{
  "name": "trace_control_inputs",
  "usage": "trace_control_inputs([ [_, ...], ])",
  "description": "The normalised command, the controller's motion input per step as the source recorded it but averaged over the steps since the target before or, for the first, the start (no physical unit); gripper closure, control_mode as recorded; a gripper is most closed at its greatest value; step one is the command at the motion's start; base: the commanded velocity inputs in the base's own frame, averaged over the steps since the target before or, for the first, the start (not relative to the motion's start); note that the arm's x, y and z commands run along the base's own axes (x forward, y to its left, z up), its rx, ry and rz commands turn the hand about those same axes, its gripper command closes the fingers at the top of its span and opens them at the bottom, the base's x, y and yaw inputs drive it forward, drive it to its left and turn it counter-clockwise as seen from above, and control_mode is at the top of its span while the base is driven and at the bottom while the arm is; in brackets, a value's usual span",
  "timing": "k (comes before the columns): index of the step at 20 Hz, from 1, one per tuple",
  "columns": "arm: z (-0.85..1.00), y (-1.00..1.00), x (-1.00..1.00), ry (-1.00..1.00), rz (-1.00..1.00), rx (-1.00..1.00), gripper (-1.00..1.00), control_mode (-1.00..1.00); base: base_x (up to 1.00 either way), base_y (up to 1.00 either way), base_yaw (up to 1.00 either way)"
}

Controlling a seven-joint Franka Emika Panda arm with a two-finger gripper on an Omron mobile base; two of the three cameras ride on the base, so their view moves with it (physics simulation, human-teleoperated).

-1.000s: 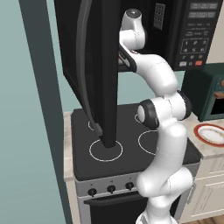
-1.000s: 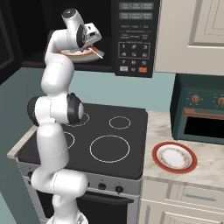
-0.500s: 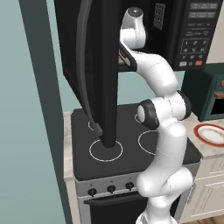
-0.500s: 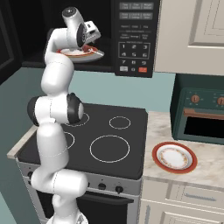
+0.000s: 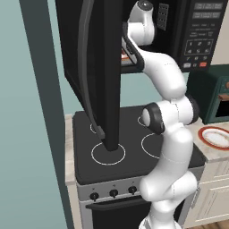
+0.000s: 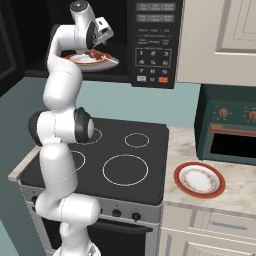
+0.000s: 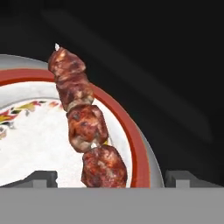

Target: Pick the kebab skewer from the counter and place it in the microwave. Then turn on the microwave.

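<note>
The kebab skewer [image 7: 85, 120] lies on a red-rimmed plate [image 7: 30, 131] inside the microwave [image 6: 155, 42]. The gripper [image 7: 109, 177] hangs just above the skewer with its jaws wide apart, holding nothing. The putting-in step looks done. Next, I think the arm must pull out of the microwave, shut the door [image 5: 96, 76], and press the start button.

kebab skewer [image 7: 85, 118]: rough browned meat, glistening | plate [image 7: 30, 144]: glossy glazed ceramic, red rim | microwave [image 6: 150, 40]: smooth black, glossy door | worktop [image 6: 240, 187]: speckled stone
</note>
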Motion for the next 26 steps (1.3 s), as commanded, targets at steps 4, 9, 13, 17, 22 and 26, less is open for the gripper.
trace_control_inputs([
  [4,-0.07,0.00,-0.63,0.00,0.00,0.00,-1.00,-1.00,0.00,0.00,0.00],
  [9,0.00,0.00,-0.75,-0.02,0.00,0.00,-1.00,-1.00,0.00,0.00,0.00],
  [13,-0.01,0.00,-0.67,-0.12,0.00,0.00,-1.00,-1.00,0.00,0.00,0.00],
  [17,-0.01,0.00,-0.55,-0.13,-0.03,0.00,-1.00,-1.00,0.00,0.00,0.00],
  [22,0.00,0.00,-0.61,-0.09,-0.03,0.00,-1.00,-1.00,0.00,0.00,0.00],
  [26,0.00,0.00,-0.59,-0.06,-0.01,0.00,-1.00,-1.00,0.00,0.00,0.00],
])
